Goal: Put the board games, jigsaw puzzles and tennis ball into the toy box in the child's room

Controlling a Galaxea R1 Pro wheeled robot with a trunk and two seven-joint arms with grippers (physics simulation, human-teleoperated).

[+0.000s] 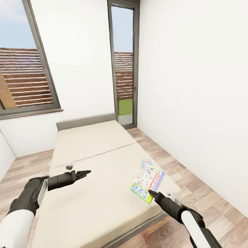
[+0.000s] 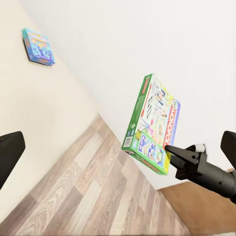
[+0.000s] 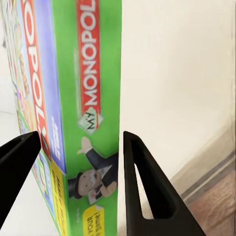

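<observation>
**Two board games at the bed's right side**

A white-and-green board game (image 1: 148,183), a flat rectangular box printed "My Monopoly" with a green edge and a bright, busy cover, is lifted clear of the bed (image 1: 93,168) near its right edge. It is tilted, with one near corner pinched between the fingers of the right claw (image 1: 151,192). A smaller blue board game (image 1: 146,162) lies flat on the plain beige mattress, just beyond the lifted box and close to the same edge.
</observation>
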